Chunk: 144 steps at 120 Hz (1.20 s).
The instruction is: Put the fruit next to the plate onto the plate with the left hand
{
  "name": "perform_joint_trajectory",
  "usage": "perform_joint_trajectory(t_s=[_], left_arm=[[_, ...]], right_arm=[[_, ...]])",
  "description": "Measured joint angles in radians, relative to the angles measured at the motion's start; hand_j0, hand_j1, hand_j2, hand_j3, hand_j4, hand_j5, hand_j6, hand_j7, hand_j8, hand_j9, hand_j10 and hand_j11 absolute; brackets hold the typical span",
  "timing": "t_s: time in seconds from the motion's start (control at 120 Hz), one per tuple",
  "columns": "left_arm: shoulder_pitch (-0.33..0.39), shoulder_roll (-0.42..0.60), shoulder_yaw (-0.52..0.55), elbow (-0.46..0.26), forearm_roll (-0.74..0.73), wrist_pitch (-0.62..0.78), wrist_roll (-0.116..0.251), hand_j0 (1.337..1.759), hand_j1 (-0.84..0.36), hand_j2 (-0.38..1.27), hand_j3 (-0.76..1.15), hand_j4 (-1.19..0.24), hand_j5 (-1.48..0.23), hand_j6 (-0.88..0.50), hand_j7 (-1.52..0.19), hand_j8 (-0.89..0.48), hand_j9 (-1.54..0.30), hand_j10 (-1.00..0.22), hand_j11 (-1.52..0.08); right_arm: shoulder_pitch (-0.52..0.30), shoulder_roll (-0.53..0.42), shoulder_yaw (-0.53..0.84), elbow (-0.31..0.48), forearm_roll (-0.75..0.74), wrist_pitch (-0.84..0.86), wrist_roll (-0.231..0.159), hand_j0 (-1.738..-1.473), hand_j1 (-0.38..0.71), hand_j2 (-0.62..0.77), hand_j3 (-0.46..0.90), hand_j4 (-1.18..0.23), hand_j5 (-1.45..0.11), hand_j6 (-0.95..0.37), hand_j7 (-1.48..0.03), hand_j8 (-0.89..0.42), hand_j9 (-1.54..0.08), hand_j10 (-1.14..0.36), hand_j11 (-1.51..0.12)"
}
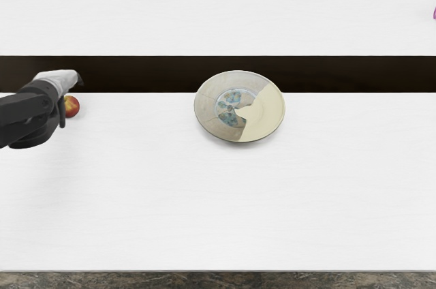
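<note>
1. Red fruit (pixel 72 105) sits on the table (pixel 204 200) at mid-left of frame; roundish, no clear long axis.
2. Plate (pixel 266 113) is at frame centre, well apart to the fruit's right and holding nothing.
3. Left hand (pixel 56 88) is right against the fruit's left side, partly covering it.
4. Arm enters low from the left edge; can't tell if the hand has closed on the fruit.

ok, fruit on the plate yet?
Off. The fruit is well left of the plate, at the left hand.
</note>
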<state>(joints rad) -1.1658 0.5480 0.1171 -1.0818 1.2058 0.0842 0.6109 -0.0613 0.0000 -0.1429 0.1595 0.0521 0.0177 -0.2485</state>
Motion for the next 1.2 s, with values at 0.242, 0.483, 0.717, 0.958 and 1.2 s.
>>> perform_joint_trajectory(t_s=[0.242, 0.483, 0.717, 0.958, 1.2], left_arm=[[0.0, -0.04, 0.042, 0.05, -0.001, 0.003, 0.0, 1.658, 0.02, 0.06, 0.0, -0.28, -0.36, -0.28, -0.36, -0.28, -0.36, -0.28, -0.36], [-0.005, -0.039, 0.051, 0.061, -0.005, -0.002, 0.0, 1.658, -0.08, 0.07, 0.0, -0.36, -0.46, -0.36, -0.46, -0.36, -0.46, -0.36, -0.46], [-0.008, -0.043, 0.051, 0.059, -0.006, -0.002, 0.0, 1.658, -0.13, 0.08, 0.0, -0.41, -0.52, -0.41, -0.52, -0.41, -0.52, -0.41, -0.52], [-0.01, -0.069, 0.05, 0.058, -0.007, -0.003, 0.0, 1.658, -0.17, 0.09, 0.0, -0.44, -0.56, -0.44, -0.56, -0.44, -0.56, -0.44, -0.56], [-0.008, -0.061, 0.052, 0.054, -0.01, -0.004, 0.0, 1.652, -0.21, 0.09, 0.02, -0.47, -0.61, -0.47, -0.61, -0.47, -0.61, -0.47, -0.61]], right_arm=[[0.0, 0.0, -0.001, 0.0, 0.0, -0.001, 0.0, -1.658, -0.35, 0.0, 0.0, 0.0, 0.0, 0.0, 0.0, 0.0, 0.0, 0.0, 0.0], [-0.001, 0.0, 0.0, 0.0, 0.0, -0.001, 0.0, -1.658, -0.35, 0.0, 0.0, 0.0, 0.0, 0.0, 0.0, 0.0, 0.0, 0.0, 0.0], [-0.002, 0.0, 0.0, 0.0, 0.0, -0.001, 0.0, -1.658, -0.35, 0.0, 0.0, 0.0, 0.0, 0.0, 0.0, 0.0, 0.0, 0.0, 0.0], [-0.003, 0.0, 0.0, -0.001, 0.0, -0.002, 0.0, -1.658, -0.35, 0.0, 0.0, 0.0, 0.0, 0.0, 0.0, 0.0, 0.0, 0.0, 0.0], [-0.002, 0.0, -0.001, -0.001, 0.0, -0.002, 0.0, -1.658, -0.35, 0.0, 0.0, 0.0, 0.0, 0.0, 0.0, 0.0, 0.0, 0.0, 0.0]])
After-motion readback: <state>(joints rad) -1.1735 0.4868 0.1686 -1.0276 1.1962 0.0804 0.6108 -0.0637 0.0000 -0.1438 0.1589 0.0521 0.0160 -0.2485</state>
